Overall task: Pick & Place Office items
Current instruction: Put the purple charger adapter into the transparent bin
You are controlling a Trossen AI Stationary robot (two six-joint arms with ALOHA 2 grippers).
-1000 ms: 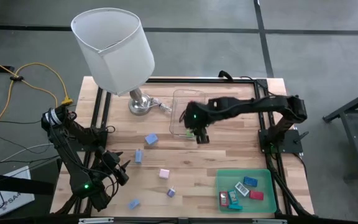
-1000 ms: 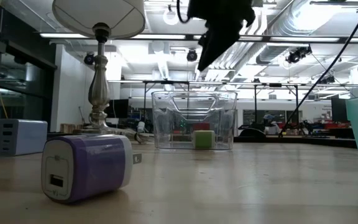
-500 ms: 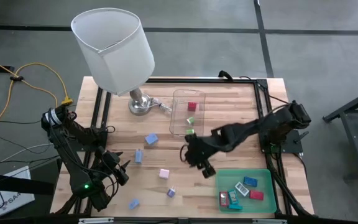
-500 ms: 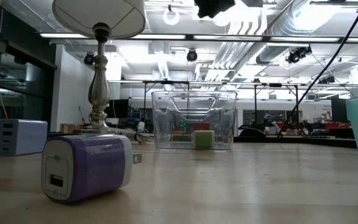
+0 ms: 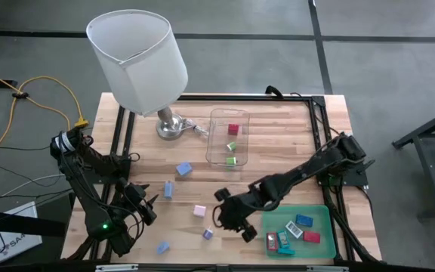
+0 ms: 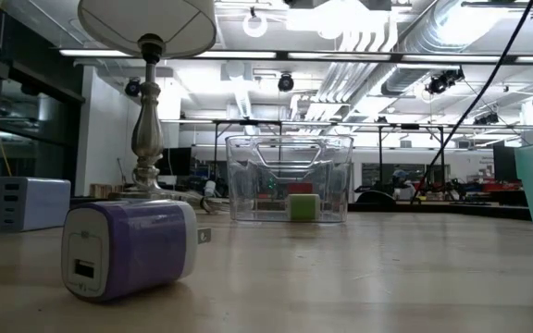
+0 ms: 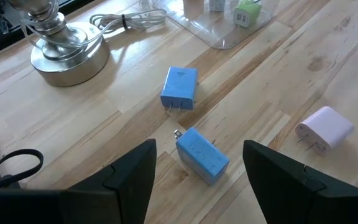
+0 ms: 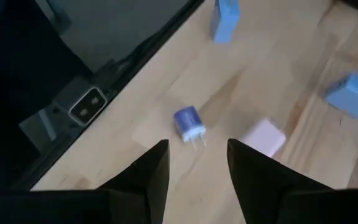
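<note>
Purple charger (image 5: 208,234) lies on the wooden table (image 5: 278,181) just beside the right gripper (image 5: 231,221), on its near-edge side; the wrist view shows it (image 8: 189,123) ahead of the parted, empty fingers (image 8: 148,180). Pink charger (image 5: 199,211) sits just beyond it, touching nothing. Farther from that gripper, blue pieces (image 5: 183,170) lie scattered, green and red ones rest in the clear box (image 5: 229,121), and more lie in the green tray (image 5: 325,219). The left gripper (image 5: 143,202) waits near the table's left edge, fingers apart and empty, two blue chargers (image 7: 180,88) before it.

Right gripper (image 8: 196,163) parted, empty, above purple charger (image 8: 188,123); pink charger (image 8: 263,138) beside.
</note>
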